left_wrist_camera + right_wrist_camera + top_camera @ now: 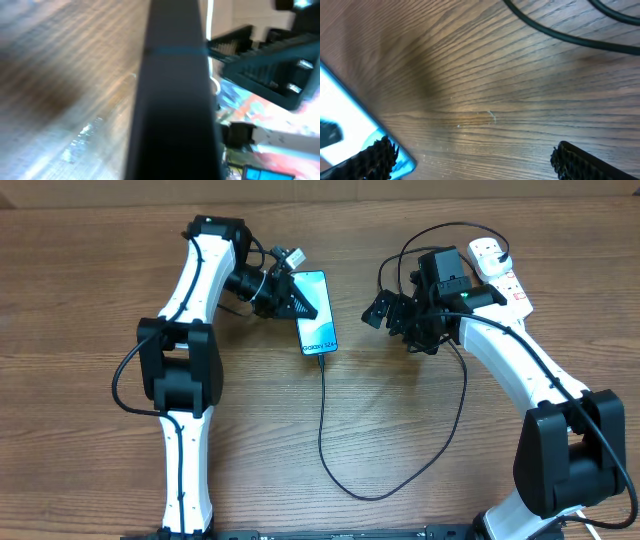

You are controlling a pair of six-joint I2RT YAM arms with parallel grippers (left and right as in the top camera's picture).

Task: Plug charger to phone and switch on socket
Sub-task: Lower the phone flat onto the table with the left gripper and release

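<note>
The phone (pixel 318 320) is held above the wooden surface (pixel 90 470). The left fingers (pixel 303 302) touch the phone's left side and hold it. The right fingers (pixel 372 157) are wide apart, right of the phone. The charger (pixel 322 420) meets the phone's near end.

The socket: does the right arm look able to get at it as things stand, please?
Probably yes: the socket lies close behind the right gripper, which is open and empty, though the charger loops near its wrist.
</note>
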